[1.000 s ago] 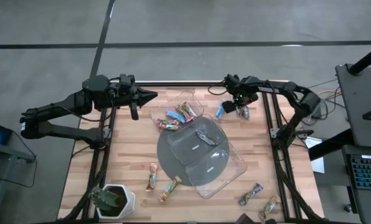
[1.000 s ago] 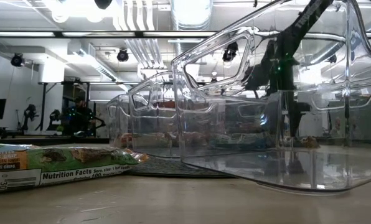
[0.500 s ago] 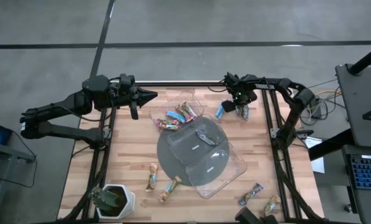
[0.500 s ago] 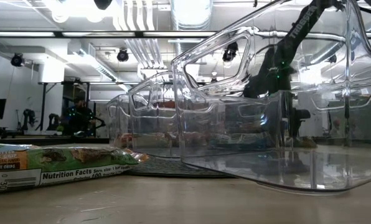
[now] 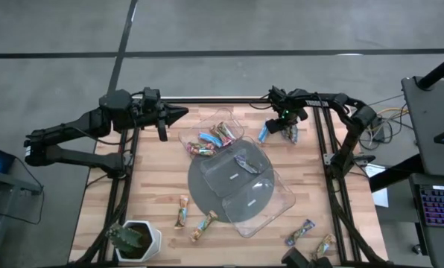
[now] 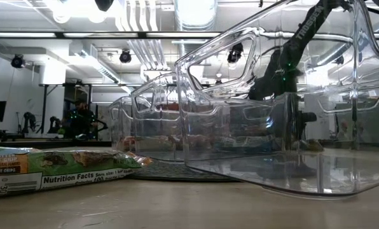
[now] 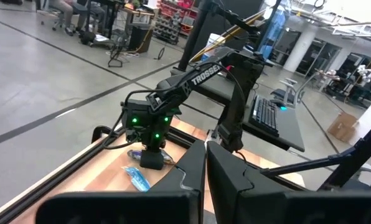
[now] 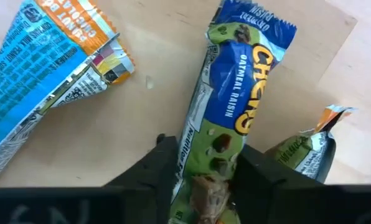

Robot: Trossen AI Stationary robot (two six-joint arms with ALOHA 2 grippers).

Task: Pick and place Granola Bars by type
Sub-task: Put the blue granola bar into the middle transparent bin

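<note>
Lying flat on the table (image 5: 155, 186) near its far right corner: one bar (image 8: 235, 112), blue and green shiny wrapper, raisin picture, printed "CHEWY" and "OATMEAL RAISIN". Beside it, a light-blue bar (image 8: 42, 74) with an orange end, and a third bar (image 8: 304, 152) of which only a crimped end shows.

Right gripper (image 5: 287, 126): down over the blue and green bar, one dark finger (image 8: 157, 165) on each long side of the wrapper, touching or nearly so (full closure not visible; the bar rests on the wood).

Other bars: several in the far tray (image 5: 188, 134), one in the middle tray (image 5: 222, 177); the middle tray sits on the grey disc (image 5: 200, 190). Loose bars lie along the near edge.

Left gripper (image 5: 179, 115): fingers pressed together on nothing, hanging above the table's far left edge.

Plant (image 5: 132, 240): near left corner.
</note>
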